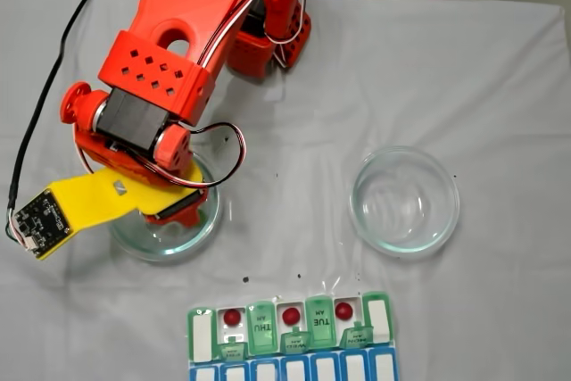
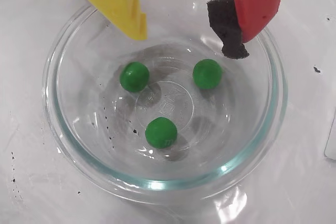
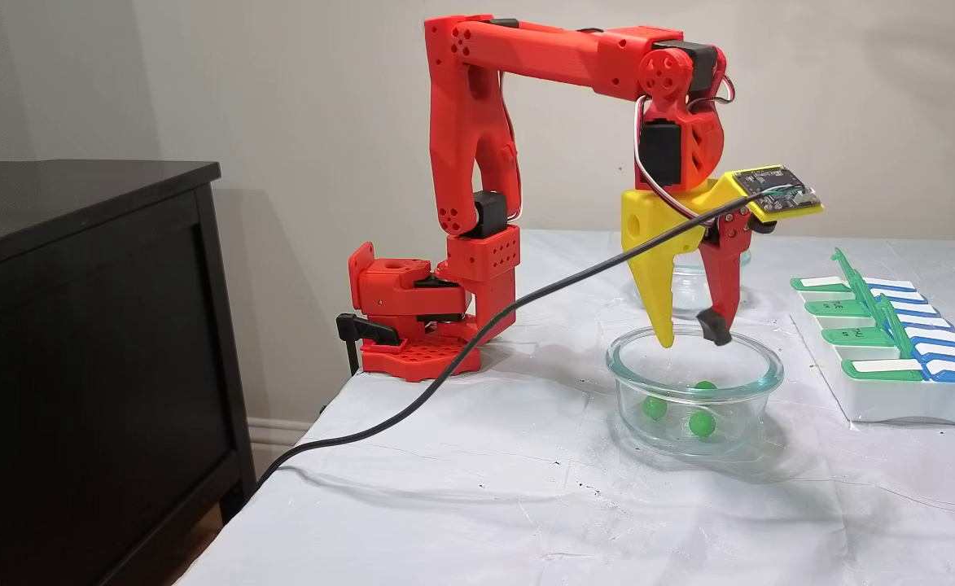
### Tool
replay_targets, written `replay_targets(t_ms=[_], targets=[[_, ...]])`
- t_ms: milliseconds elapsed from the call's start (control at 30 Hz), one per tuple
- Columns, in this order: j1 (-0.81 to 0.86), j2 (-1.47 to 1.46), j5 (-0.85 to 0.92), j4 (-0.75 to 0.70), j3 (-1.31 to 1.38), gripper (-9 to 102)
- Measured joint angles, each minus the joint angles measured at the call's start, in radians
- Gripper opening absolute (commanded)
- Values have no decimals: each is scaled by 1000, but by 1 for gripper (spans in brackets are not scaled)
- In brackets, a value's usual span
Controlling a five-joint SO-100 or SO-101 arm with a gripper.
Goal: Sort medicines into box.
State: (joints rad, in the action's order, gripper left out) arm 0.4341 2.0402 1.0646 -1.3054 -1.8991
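Hand: the hand hangs spread and empty just above the glass dish.
Green balls: three green balls inside that dish.
Risk: a ball may roll away on curved glass, or squirt out.
Box: the box, beyond the dish, holds three red balls.

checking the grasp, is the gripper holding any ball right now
Nothing is held: the gripper hangs open above the dish, all three green balls loose below.
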Motion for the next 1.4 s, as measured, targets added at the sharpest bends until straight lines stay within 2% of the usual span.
replay_targets(t_ms=[267, 1133, 1400], targets=[[-14, 0, -23, 67, -57, 24], [-40, 0, -32, 114, -103, 21], [-58, -12, -40, 167, -137, 21]])
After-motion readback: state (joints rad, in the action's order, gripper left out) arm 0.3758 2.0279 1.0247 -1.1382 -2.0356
